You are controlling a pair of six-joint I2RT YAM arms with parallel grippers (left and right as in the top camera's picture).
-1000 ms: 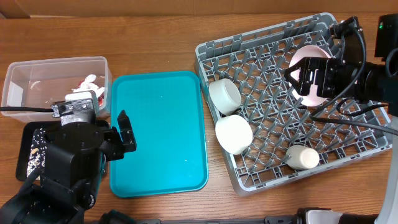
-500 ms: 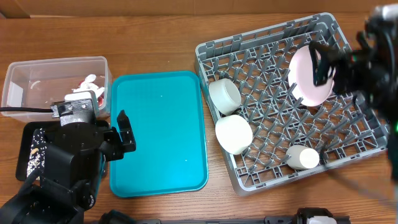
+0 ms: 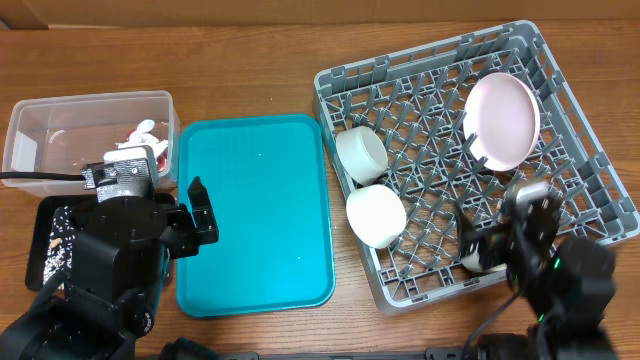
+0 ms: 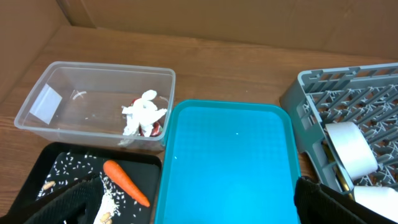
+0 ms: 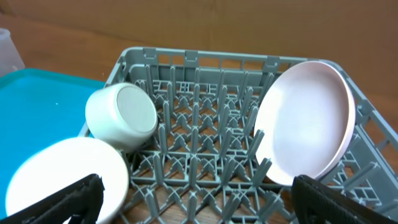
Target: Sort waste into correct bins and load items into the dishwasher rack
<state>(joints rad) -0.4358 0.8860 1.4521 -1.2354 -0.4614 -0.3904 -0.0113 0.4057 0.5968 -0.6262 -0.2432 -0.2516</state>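
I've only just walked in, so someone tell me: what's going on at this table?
Two robot arms are sorting waste into bins and loading dishes. The pink plate stands on edge in the grey dishwasher rack, and the far bowl and near bowl sit at its left side. White paper is in the clear tub, and a carrot lies in the black tray. The left gripper and right gripper have open fingers and hold nothing.

Right arm [image 3: 548, 275] blurred, lower right, masking that corner of grey plastic lattice rack [image 3: 420, 100]. Shallow black rectangular tray [image 3: 50, 240] mostly under left arm [image 3: 110, 260].
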